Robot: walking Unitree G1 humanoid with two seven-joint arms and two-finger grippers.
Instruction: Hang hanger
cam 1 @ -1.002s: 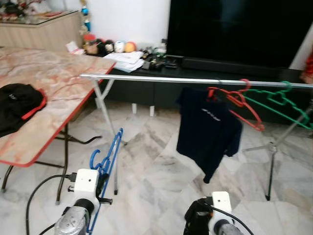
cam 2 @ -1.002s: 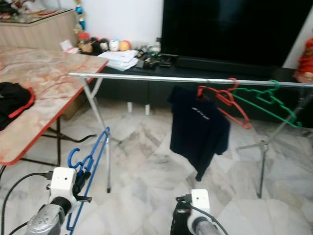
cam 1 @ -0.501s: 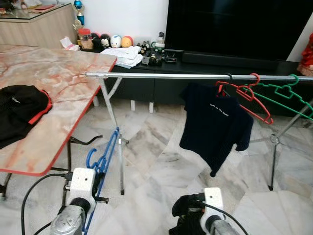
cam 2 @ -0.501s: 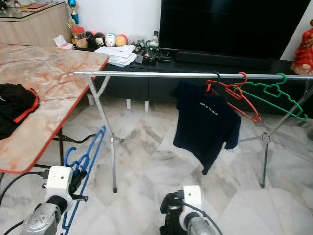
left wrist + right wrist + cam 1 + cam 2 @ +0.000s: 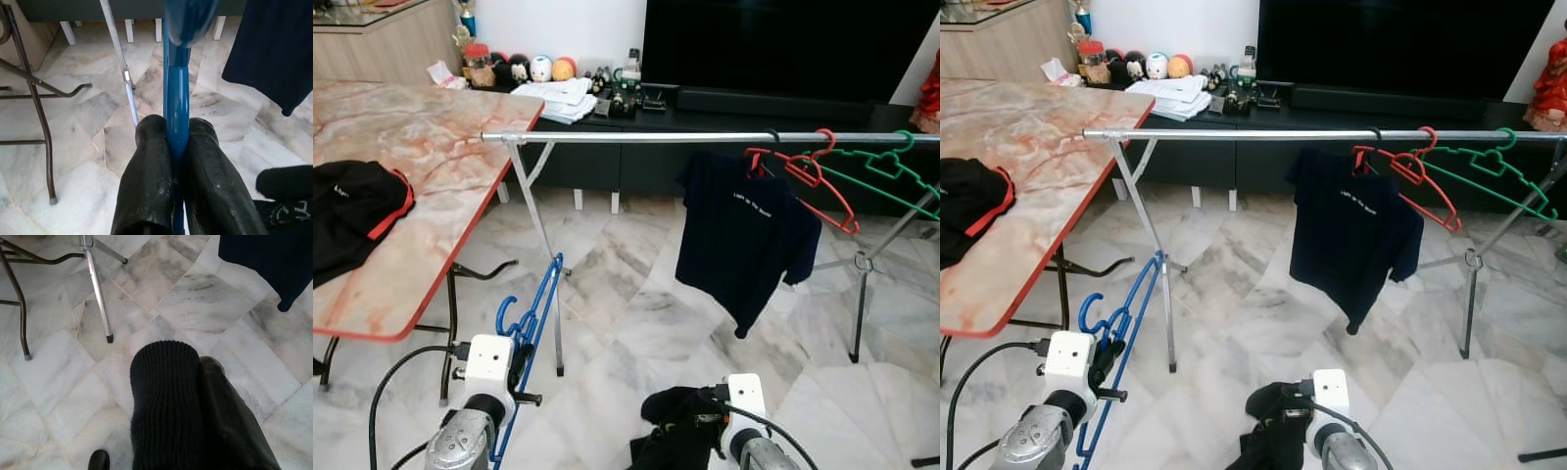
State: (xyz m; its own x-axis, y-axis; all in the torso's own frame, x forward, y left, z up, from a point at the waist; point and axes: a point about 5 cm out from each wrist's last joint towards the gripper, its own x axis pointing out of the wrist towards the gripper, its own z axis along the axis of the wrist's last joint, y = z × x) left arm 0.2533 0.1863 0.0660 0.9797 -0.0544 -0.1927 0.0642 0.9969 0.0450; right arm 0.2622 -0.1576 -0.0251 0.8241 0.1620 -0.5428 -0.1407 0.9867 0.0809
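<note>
Left gripper (image 5: 177,161) clamped tight on the blue hanger (image 5: 530,323), held low in front of the body with the hook up, below and short of the silver rail (image 5: 636,138). Right gripper (image 5: 195,401) low on the other side, pinching a black ribbed cloth (image 5: 164,401) against one finger (image 5: 227,416). Farther out on the rail: a dark blue shirt (image 5: 744,235), a red hanger (image 5: 808,176) and a green hanger (image 5: 886,176); to the left, a marble-patterned table (image 5: 421,186) with a black garment (image 5: 352,215) lying on it.
</note>
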